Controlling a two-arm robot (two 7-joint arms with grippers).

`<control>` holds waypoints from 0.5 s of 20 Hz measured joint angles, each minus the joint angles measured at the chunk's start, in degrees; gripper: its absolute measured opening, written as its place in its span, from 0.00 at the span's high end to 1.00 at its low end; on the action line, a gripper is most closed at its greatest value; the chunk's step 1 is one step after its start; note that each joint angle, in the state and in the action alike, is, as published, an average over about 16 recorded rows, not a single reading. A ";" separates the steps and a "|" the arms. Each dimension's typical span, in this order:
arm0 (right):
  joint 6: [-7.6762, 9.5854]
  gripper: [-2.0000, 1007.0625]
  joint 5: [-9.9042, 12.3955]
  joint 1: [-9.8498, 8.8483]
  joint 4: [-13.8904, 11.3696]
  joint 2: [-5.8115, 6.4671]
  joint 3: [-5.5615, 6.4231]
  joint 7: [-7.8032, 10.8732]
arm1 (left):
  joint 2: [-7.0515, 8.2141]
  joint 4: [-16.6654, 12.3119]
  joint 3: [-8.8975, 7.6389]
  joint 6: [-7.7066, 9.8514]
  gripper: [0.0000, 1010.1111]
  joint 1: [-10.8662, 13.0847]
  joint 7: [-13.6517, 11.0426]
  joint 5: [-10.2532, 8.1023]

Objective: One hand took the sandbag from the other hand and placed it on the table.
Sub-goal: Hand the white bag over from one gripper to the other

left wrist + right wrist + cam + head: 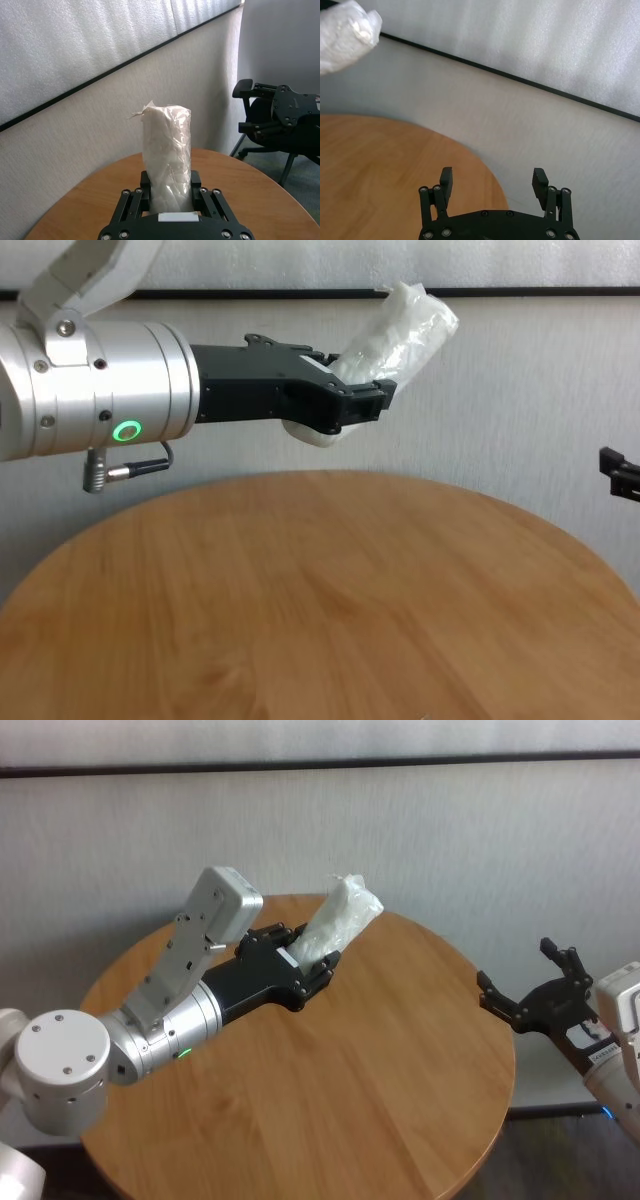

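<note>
Head view: the left end effector (312, 960) grips the sandbag (340, 916) above the table (350, 1100), toward its 12 o'clock rim. Right wrist view: the right end effector (492, 182) hangs open past the 3 o'clock edge.

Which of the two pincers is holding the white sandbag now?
The left pincer, on the wrist with the green ring, is shut on the sandbag above the table. The right pincer is open and empty, beside the table's edge.

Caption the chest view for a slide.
Left gripper holds the sandbag above the table; open right gripper waits at the edge.
</note>
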 joint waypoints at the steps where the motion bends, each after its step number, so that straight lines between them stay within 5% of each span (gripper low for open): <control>1: -0.11 0.00 0.50 -0.17 -0.27 -0.09 0.19 0.45 | 0.00 0.00 0.00 0.00 0.52 0.00 0.00 0.00; 6: 0.21 0.00 3.86 -1.14 -2.05 -0.60 1.31 2.91 | 0.00 0.00 0.00 0.00 0.52 0.00 0.00 0.00; 10: 2.19 0.00 8.24 -1.96 -4.07 -1.16 2.59 5.18 | 0.00 0.00 0.00 0.00 0.52 0.00 0.00 0.00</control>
